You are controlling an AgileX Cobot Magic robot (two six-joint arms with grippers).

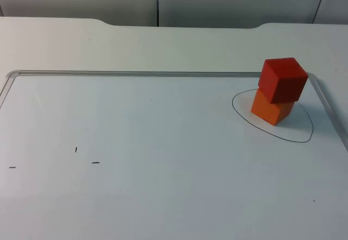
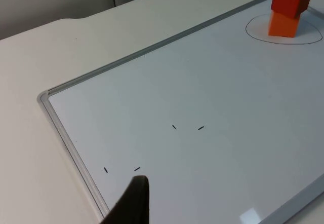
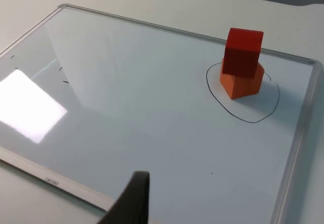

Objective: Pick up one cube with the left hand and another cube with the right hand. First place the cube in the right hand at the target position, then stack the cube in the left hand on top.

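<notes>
Cubes: two, stacked. Count, front of the top view to the back:

- Three short black tick marks (image 1: 75,149) on the whiteboard (image 1: 163,142), lower left of the top view. Left wrist view shows four such ticks, in two pairs.
- One whiteboard with a silver frame, lying flat on the white table (image 1: 136,44); it takes up most of the frame.
- One hand-drawn black oval outline (image 1: 296,138) on the board, right side of the top view.
- One orange cube (image 1: 270,109) sitting inside that oval, toward its upper left part, flat on the board.
- One red cube (image 1: 283,79) resting directly on the orange one, twisted relative to it and overhanging a bit, near the board's far right frame corner. Stack stands on its own, nothing gripping it.
- Grey partition wall (image 1: 217,1) behind the table, top of frame.

Pincers: one black fingertip of the left pincer (image 2: 129,203) over the near board edge, one of the right pincer (image 3: 130,199) likewise; both well apart from the stack. Released or clenched: cannot tell for either.
</notes>
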